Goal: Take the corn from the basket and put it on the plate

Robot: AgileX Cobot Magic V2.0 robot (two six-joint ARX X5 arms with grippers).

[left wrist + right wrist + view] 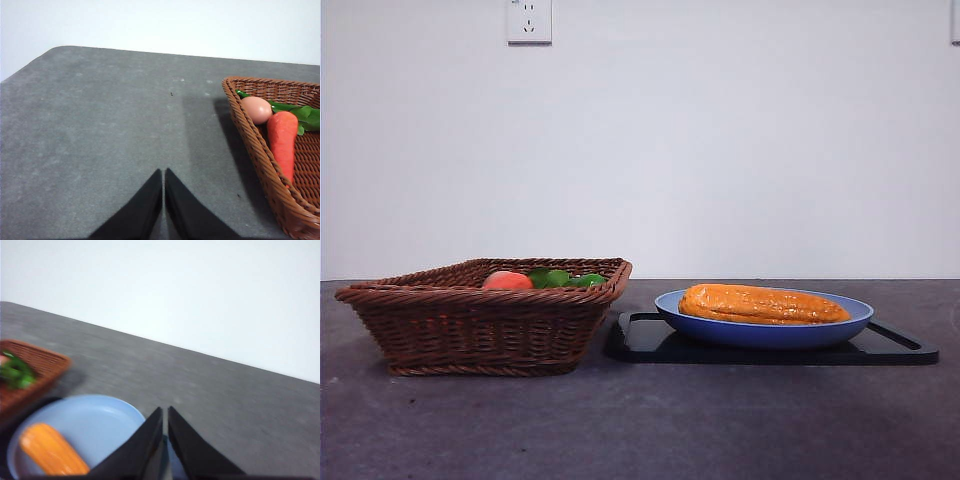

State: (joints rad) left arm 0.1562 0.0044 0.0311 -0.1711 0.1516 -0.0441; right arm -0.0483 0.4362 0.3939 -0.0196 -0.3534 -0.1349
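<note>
The orange-yellow corn [763, 304] lies lengthwise in the light blue plate [825, 328], free of any gripper. In the right wrist view the corn [50, 450] rests on the plate [95, 425] well clear of my right gripper [165, 411], whose jaws are shut and empty high up and away from the plate. The brown wicker basket [480, 325] stands to the left of the plate. My left gripper [163, 172] is shut and empty over bare table, off to the side of the basket [255, 145]. Neither arm shows in the front view.
The plate sits on a flat black tray [900, 352]. In the basket lie an egg, green items [565, 278] and a carrot [283, 142]. A wall socket [529, 20] is on the white wall behind.
</note>
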